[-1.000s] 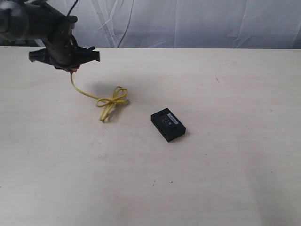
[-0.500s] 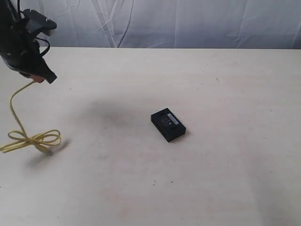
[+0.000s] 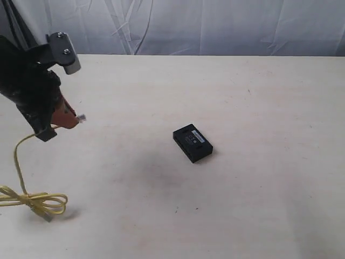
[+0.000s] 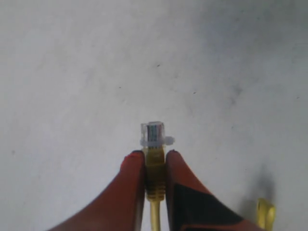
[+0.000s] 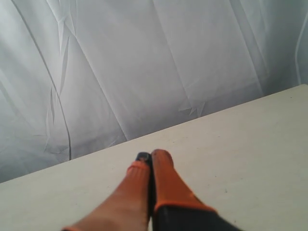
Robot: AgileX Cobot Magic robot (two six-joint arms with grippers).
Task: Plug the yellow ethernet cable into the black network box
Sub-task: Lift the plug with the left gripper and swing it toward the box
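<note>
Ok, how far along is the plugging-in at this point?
Done: the left gripper has the yellow ethernet cable pinched just behind its clear plug, with the plug end raised. In hand: the plug points roughly toward the black network box, well apart from it. Left: carry it over, line it up, push it in. The right gripper is shut, holding nothing.

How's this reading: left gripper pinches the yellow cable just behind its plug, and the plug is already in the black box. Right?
Not quite. The left gripper pinches the yellow cable just behind its plug, but the exterior view shows the plug held well apart from the black box.
</note>
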